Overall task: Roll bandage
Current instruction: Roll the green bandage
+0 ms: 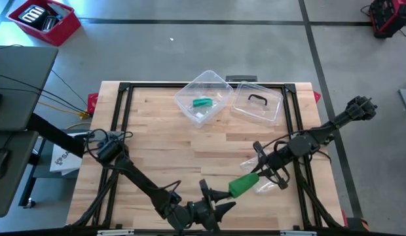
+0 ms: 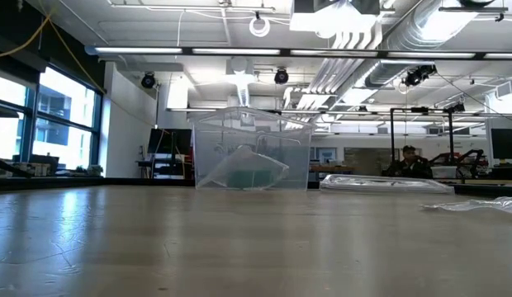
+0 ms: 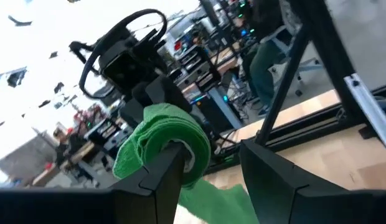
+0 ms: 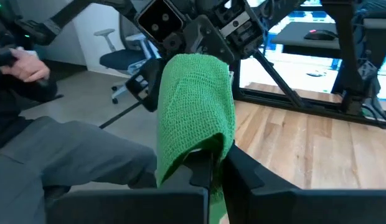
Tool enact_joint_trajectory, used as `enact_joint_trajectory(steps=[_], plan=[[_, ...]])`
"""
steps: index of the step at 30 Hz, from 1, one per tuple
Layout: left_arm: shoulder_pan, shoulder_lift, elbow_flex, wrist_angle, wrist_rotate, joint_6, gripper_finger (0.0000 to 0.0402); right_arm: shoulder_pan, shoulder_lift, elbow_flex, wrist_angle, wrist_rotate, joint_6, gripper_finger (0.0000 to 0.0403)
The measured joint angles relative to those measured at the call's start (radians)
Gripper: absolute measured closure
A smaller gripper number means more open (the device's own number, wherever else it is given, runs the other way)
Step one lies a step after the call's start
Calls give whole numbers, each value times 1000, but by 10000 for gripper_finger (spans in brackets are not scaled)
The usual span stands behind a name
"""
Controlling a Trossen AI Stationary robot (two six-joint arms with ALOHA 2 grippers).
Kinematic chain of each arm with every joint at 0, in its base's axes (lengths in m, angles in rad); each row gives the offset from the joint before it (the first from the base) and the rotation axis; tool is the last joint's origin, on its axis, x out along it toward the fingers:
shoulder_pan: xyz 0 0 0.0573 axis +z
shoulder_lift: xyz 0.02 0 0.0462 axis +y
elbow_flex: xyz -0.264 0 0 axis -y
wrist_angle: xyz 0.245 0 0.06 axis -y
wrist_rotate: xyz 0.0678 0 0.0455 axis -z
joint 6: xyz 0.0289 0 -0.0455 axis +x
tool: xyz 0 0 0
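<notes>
Near the surface's (image 1: pixel 190 141) front edge, the green bandage (image 1: pixel 243 184) is being rolled in mid-air.
Right gripper (image 4: pixel 215 163) is pinched on it; left gripper (image 3: pixel 208 165) is spread beside it. Turns should be kept tight and even.

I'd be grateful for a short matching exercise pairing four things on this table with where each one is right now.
1. green bandage
2. clear lid
3. clear box
4. plastic wrapper

A. flat on the table, right of the box
B. at the table's far edge, a green item inside
C. on the wood under the right arm
D. held between both grippers, above the near edge

Pairs: 1-D, 2-A, 3-B, 4-C
</notes>
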Motion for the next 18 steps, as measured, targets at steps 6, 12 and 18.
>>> enact_joint_trajectory(steps=[6, 12, 18], plan=[[19, 0, 0, 0, -39, -96, 243, 0, -1, -1, -21, 45, 0, 396], [38, 0, 0, -8, -50, -230, 243, 0, -2, -1, -34, 106, -23, 396], [52, 0, 0, -10, -115, -223, 244, 0, -1, -1, -39, 119, -19, 396]])
